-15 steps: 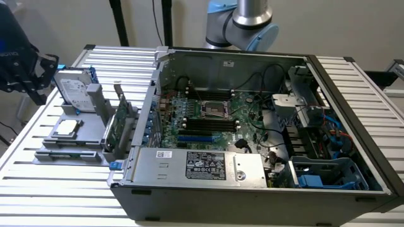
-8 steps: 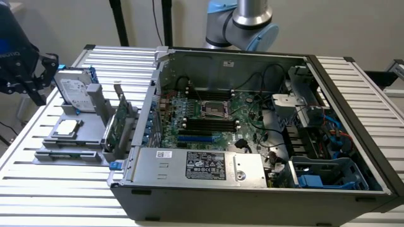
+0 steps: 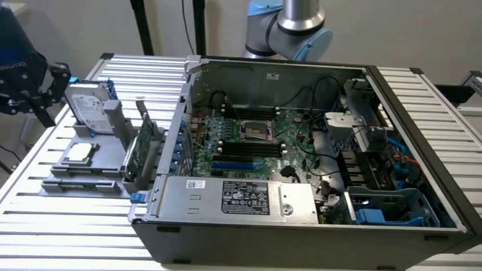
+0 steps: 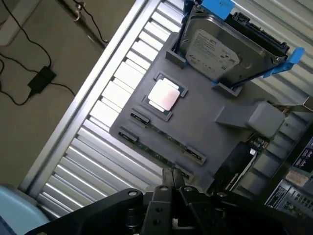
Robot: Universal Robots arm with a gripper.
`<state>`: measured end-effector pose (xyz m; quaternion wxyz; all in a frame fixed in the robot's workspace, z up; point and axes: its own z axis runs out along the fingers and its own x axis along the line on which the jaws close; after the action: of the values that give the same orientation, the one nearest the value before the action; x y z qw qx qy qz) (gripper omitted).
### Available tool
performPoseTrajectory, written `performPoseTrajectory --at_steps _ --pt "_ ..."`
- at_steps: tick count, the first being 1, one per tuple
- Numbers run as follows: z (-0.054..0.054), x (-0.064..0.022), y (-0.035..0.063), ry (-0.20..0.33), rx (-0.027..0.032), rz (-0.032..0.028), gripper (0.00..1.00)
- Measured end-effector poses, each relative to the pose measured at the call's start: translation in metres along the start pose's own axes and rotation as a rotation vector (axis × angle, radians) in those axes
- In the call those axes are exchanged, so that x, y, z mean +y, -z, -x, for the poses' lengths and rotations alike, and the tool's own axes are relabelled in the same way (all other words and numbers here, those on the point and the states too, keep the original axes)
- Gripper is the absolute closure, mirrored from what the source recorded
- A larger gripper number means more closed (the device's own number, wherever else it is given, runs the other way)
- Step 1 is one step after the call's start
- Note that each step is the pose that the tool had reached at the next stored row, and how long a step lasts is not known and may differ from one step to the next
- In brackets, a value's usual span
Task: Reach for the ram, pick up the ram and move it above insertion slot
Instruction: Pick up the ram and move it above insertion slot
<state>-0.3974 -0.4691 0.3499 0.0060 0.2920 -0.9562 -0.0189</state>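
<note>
The ram [image 4: 157, 152] is a thin green stick standing on edge between black clips in the grey holder [image 4: 205, 122]. In the exterior view the ram [image 3: 81, 183] lies along the holder's front. My gripper [image 4: 173, 177] hangs above the holder's edge near the ram, fingers shut with nothing between them and not touching it. The gripper's black body [image 3: 39, 101] is at the exterior view's far left. The black insertion slots [image 3: 252, 148] lie on the motherboard inside the open computer case [image 3: 421, 101].
The holder also carries a hard drive [image 4: 215, 49] in blue brackets, a silver processor [image 4: 164, 94] and an upright green expansion card [image 3: 137, 151]. Cables and a power supply [image 3: 233, 199] crowd the case. A ribbed metal table [image 3: 68, 226] carries everything; cables lie on the floor [image 4: 39, 78].
</note>
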Motion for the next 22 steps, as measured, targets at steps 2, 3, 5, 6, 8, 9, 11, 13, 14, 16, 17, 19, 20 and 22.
performPoseTrajectory --at_steps 2,3,5,6,8,9,11,13,14,16,17,19,20,22 --pt "-0.0001 0.0000 -0.0002 0.036 0.0016 0.0000 0.89" --pt "-0.0001 0.0000 -0.0002 0.054 0.0022 0.0000 0.89" --pt "-0.0001 0.0000 -0.0003 0.090 0.0034 0.0000 0.89" --pt "0.0000 0.0000 -0.0002 0.109 0.0044 0.0000 0.89" --pt "0.0000 0.0000 -0.0003 0.145 0.0057 -0.0001 0.89" --pt "0.0000 0.0000 -0.0003 0.163 0.0064 0.0000 0.89" --pt "0.0000 -0.0001 -0.0004 0.199 0.0078 -0.0001 0.89" --pt "0.0000 -0.0001 -0.0008 0.236 0.0093 -0.0002 0.89" --pt "0.0000 -0.0001 -0.0011 0.254 0.0101 -0.0003 0.89" --pt "0.0000 -0.0001 -0.0020 0.290 0.0111 -0.0006 0.89" --pt "0.0000 -0.0001 -0.0025 0.308 0.0116 -0.0006 0.89" --pt "0.0000 -0.0001 -0.0034 0.344 0.0128 -0.0009 0.89" --pt "0.0000 -0.0002 -0.0039 0.363 0.0134 -0.0011 0.89" --pt "0.0000 -0.0002 -0.0046 0.399 0.0141 -0.0017 0.89"
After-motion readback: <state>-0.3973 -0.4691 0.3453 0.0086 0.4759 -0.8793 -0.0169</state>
